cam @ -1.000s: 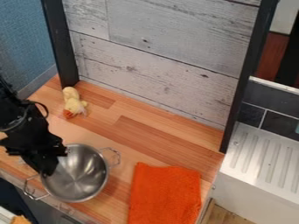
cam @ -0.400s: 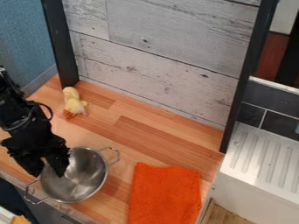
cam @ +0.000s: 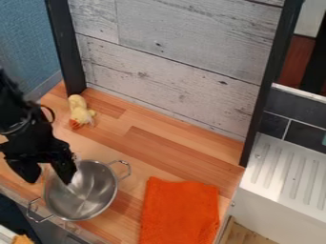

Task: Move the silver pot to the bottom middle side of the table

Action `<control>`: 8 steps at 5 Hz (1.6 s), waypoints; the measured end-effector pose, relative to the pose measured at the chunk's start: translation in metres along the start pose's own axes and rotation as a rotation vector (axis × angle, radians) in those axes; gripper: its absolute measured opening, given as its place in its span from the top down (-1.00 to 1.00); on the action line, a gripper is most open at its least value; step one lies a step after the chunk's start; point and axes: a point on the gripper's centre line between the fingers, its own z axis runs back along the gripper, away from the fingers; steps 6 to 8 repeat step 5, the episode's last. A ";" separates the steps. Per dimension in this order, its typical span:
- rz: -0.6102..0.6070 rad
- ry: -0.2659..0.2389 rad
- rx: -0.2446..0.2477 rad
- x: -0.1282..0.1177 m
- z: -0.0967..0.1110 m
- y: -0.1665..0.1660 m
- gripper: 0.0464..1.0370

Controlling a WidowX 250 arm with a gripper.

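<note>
Shiny, round silver pot (cam: 92,196) with two looped wire handles on opposite sides; the black tool (cam: 48,179) is spread near its rim.

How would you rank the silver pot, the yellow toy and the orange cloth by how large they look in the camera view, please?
1. Orange cloth
2. Silver pot
3. Yellow toy

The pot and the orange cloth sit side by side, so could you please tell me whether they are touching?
Apart. The camera view shows a strip of bare wood between the rim of the pot and the left edge of the cloth.
</note>
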 end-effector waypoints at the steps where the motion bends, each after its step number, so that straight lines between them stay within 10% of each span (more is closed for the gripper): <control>1: 0.000 -0.036 0.008 0.004 0.015 -0.002 -0.93; 3: -0.019 -0.206 0.079 0.014 0.059 -0.006 -0.93; 8: -0.024 -0.208 0.080 0.014 0.060 -0.006 -0.93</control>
